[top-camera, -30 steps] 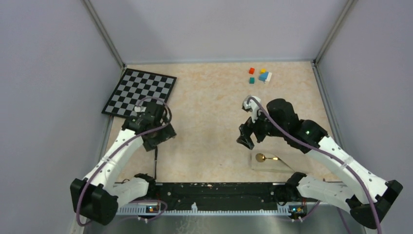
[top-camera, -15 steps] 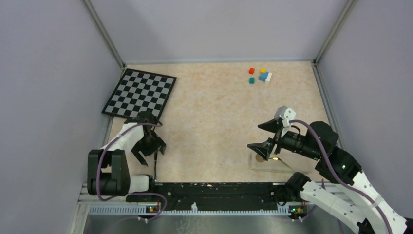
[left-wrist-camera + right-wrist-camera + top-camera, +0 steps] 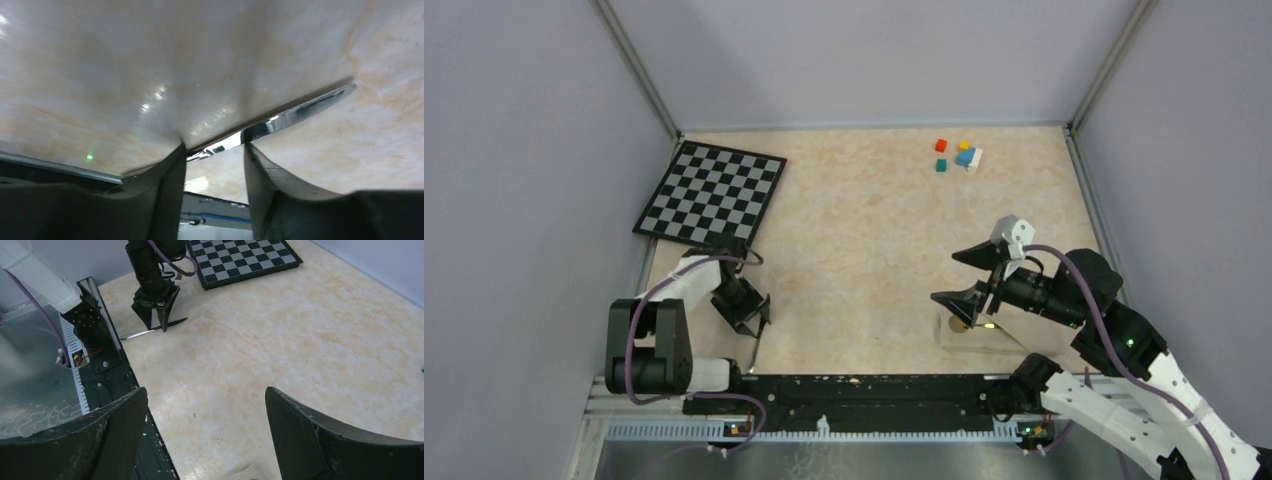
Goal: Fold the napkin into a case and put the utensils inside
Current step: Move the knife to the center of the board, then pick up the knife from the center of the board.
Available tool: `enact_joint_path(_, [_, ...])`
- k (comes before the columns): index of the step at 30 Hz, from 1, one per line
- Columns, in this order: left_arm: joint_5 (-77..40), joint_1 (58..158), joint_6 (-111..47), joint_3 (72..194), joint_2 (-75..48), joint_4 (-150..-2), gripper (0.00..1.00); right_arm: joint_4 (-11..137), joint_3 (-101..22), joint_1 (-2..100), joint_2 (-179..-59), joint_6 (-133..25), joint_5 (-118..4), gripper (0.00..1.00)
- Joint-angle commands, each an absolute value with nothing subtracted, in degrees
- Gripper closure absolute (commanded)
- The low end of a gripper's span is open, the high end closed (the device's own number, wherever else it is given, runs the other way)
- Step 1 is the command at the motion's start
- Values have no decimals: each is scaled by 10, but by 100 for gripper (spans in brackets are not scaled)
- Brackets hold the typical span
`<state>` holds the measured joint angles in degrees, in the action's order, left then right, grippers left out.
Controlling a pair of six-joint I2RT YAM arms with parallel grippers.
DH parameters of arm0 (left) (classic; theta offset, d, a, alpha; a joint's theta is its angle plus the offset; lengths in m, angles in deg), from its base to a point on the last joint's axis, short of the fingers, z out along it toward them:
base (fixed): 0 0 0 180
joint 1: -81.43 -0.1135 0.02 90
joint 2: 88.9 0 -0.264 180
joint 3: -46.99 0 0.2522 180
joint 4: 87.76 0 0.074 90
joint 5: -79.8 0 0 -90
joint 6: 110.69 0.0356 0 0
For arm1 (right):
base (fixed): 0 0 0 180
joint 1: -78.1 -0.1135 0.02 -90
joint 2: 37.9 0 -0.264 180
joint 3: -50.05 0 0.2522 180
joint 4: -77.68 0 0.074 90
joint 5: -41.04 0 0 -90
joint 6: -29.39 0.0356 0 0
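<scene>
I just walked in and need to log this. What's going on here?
The left gripper is down at the near left edge of the table, its fingers straddling a knife lying there. The right gripper hangs open above the folded napkin, which already holds a spoon. The knife is not yet in the napkin.

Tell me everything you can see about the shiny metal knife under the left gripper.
The knife is slim, polished silvery metal, with a finely serrated blade edge. It lies flat on the peach marbled tabletop, close to the left arm's base. The left gripper stands over its middle, open fingers on either side; whether they touch it cannot be told.
</scene>
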<state>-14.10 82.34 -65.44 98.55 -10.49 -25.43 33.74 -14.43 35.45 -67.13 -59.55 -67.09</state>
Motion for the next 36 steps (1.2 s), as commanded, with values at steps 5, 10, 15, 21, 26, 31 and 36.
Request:
enact_joint_path(5, [-210, 834, -688, 894, -178, -347, 60, 396, -162, 349, -682, -536, -677, 16])
enact_joint_path(10, [-236, 859, -708, 900, -134, -395, 65, 423, -154, 349, -706, -490, -672, 16])
enact_joint_path(15, [-259, 952, -805, 925, -80, -469, 77, 343, -183, 349, -794, -421, -584, 15])
enact_joint_path(21, [-297, 1044, -958, 933, -47, -549, 89, 301, -179, 349, -874, -398, -543, 14])
enact_joint_path(26, [-290, 1050, -938, 951, -101, -521, 74, 304, -176, 350, -927, -433, -557, 16])
enact_joint_path(31, [-274, 993, -807, 998, -228, -430, 34, 320, -190, 346, -1022, -478, -604, 24])
enact_joint_path(36, [-232, 889, -638, 1082, -418, -338, 14, 316, -263, 299, -1155, -441, -576, 28])
